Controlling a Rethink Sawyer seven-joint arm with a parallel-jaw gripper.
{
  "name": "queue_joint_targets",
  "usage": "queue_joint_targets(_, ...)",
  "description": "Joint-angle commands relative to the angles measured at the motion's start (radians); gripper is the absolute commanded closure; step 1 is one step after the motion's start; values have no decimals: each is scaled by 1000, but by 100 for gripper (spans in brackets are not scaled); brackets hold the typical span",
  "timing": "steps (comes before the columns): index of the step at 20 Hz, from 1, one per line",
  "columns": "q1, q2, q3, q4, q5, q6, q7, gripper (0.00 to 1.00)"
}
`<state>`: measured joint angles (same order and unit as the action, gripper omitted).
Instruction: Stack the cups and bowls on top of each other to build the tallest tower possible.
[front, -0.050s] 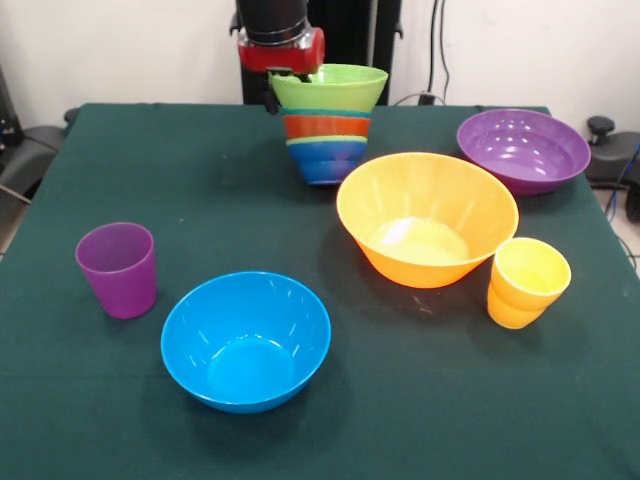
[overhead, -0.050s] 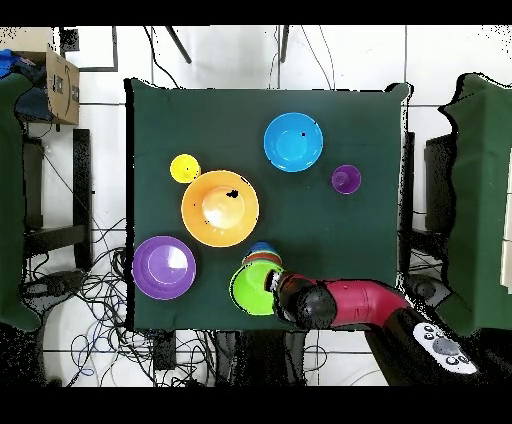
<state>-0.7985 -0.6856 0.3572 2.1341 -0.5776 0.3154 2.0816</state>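
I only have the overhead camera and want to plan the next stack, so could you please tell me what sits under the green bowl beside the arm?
Observer: From the front, the green bowl tops a thin teal band, then a red-orange one, then a thin light green one, with a dark blue bowl lowest.
Operator: Thank you. How high is the hand?
Observer: It is up at the green bowl's rim, well above the table.
Operator: Is the yellow cup plain-sided?
Observer: No, its lower half is stepped and bulging.
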Motion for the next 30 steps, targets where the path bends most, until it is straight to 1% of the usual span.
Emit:
queue_joint_targets(1,47,-73,106,-43,9,-36,1,0)
queue_joint_targets(3,46,-84,122,-46,16,-52,9,0)
queue_joint_targets(6,58,-93,122,-47,15,-79,31,0)
queue_joint_targets(11,71,-57,115,-56,1,-125,49,0)
queue_joint_targets(15,92,-17,102,-74,-8,-182,64,0)
queue_joint_targets(17,105,4,90,-87,-11,-201,67,0)
queue_joint_targets(20,139,35,49,-112,-33,-226,66,0)
queue_joint_targets(24,168,76,-2,-139,-60,-254,54,0)
queue_joint_targets(27,176,87,-21,-146,-63,-258,45,0)
queue_joint_targets(30,182,76,-30,-149,-57,-244,36,0)
